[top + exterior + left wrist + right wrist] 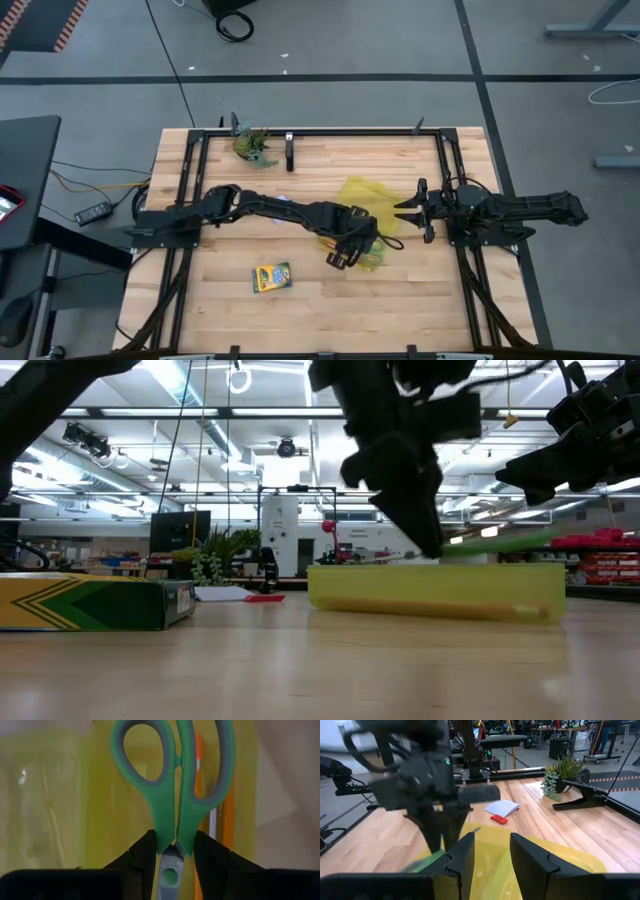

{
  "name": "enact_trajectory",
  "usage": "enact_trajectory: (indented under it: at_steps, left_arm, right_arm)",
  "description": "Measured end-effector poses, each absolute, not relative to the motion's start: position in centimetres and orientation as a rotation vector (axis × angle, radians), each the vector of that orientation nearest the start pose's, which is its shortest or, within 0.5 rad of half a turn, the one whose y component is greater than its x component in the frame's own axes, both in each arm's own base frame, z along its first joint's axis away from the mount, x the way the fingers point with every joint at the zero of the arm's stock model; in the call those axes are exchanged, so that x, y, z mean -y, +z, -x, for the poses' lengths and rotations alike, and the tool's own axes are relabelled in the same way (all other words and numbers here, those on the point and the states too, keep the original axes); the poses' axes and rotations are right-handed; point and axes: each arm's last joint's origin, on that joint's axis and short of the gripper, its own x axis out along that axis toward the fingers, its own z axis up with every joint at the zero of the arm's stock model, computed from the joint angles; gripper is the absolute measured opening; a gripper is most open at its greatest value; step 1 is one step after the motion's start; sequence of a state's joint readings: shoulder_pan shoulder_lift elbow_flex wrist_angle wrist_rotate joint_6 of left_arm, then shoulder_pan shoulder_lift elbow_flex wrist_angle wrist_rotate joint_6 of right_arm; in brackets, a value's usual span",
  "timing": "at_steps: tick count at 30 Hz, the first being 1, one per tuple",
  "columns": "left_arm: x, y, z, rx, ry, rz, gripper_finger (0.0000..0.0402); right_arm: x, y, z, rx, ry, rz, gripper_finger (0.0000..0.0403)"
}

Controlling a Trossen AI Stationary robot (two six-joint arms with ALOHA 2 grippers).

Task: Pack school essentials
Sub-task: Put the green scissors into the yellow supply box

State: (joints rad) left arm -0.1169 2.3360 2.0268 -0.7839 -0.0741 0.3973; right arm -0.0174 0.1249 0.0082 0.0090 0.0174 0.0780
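My left gripper (pixel 175 840) is shut on the green-handled scissors (pixel 172 780) and hangs over the translucent yellow pouch (pixel 362 195) at mid-table (pixel 343 256). Thin orange pencils (pixel 227 815) lie inside the pouch. The yellow-green crayon box (pixel 271 277) lies flat on the wood, nearer the front edge. A small white pad (pixel 501 808) lies flat on the table beyond the pouch, a small red item (pixel 498 819) beside it. My right gripper (pixel 490 855) waits open at the table's right (pixel 415 208), pointing level at the pouch. My left gripper pinches the scissors between its two fingers at the narrow base of the two handles (pixel 175 837), just beyond the pivot. The fingers slant down from the table's left. The handle loops (pixel 145 755) point away past the fingertips. The scissors are lifted clear above the pouch.
A green leafy figure (pixel 252 145) and a black clamp (pixel 290 150) stand at the far edge. A dark frame rail (pixel 320 132) runs around the table. Bare wood lies between the crayon box and the pouch.
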Motion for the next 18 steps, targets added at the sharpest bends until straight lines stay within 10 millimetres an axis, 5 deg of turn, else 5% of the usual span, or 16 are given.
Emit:
enact_trajectory:
  at_steps: [18]
  left_arm:
    - [5.5,16.9,-49.2,-1.096,-0.272,-0.428,0.0118]
  right_arm:
    - [0.2,15.7,-10.4,-0.106,-0.039,-0.078,0.0131]
